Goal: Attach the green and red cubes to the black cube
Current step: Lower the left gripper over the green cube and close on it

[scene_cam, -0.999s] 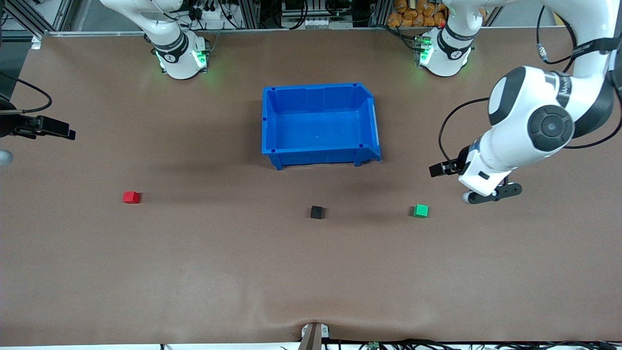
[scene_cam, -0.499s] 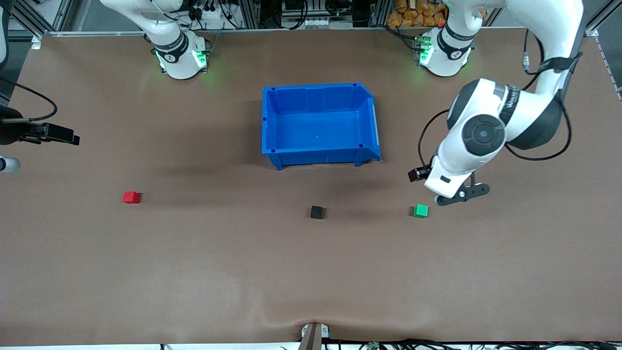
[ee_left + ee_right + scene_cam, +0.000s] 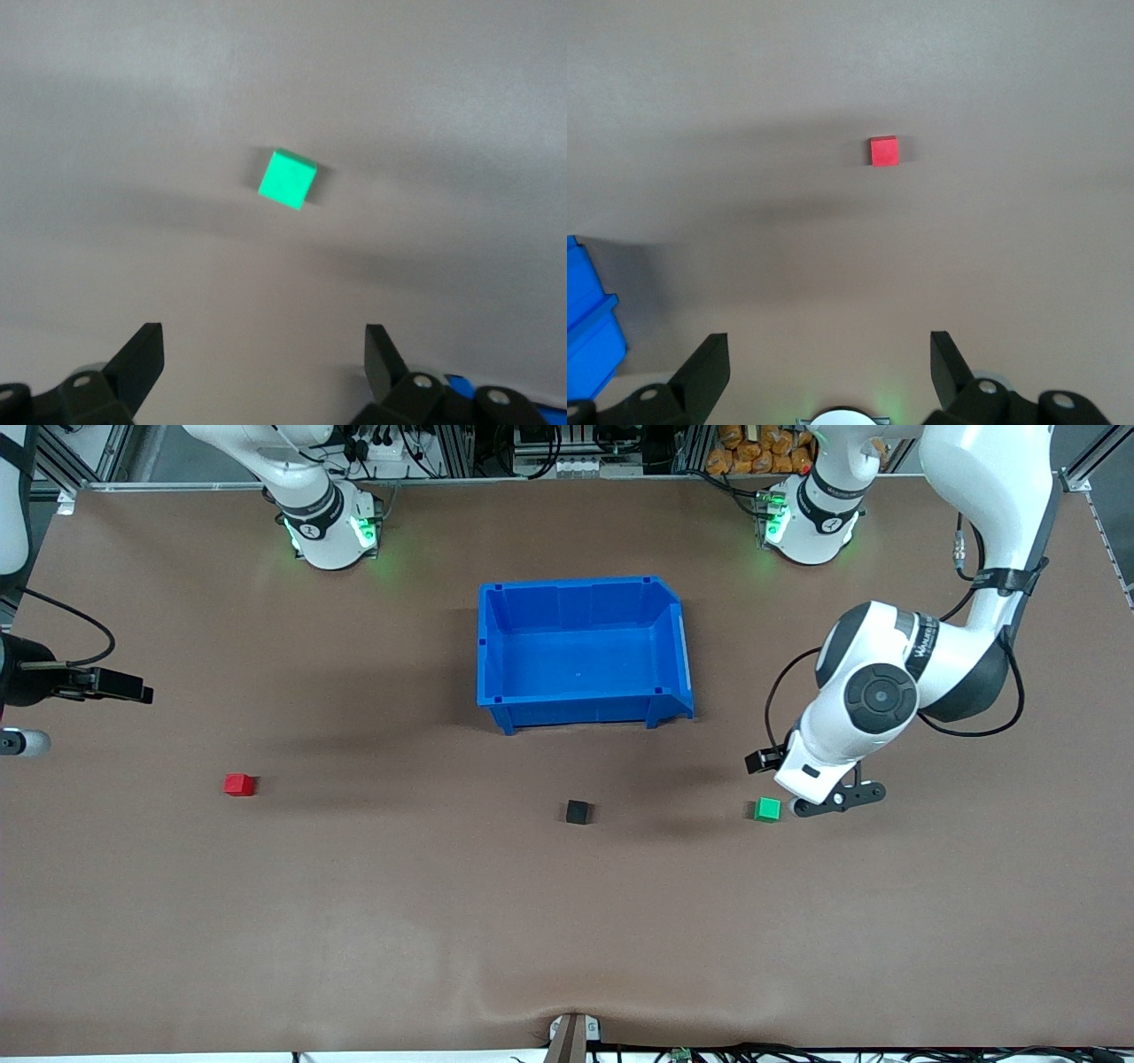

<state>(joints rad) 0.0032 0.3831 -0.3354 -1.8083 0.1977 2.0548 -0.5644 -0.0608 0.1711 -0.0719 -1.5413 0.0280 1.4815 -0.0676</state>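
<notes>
**Both claws released, nothing attached yet**

Left gripper (image 3: pixel 261 354) hangs over the table (image 3: pixel 532 921) right by the green cube (image 3: pixel 767 809), fingers spread wide, nothing between them. In the left wrist view the green cube (image 3: pixel 287 179) sits on bare mat, clear of both fingertips (image 3: pixel 142 354), not touched.

Right gripper (image 3: pixel 828 354) is up over the right arm's end of the table, mostly off the edge of the front view; fingers also spread, empty. Red cube (image 3: pixel 884 150) shows in its wrist view, well apart from the fingertips.

Cube layout from the front: red cube (image 3: pixel 238 784) toward the right arm's end, black cube (image 3: pixel 578 811) roughly mid-table, green cube toward the left arm's end. All three lie in a loose row, well apart from each other, none touching. Black cube is nearer the green one than the red.

Blue bin (image 3: pixel 496 646) stands farther from the front camera than the black cube, with all three cubes outside it.
</notes>
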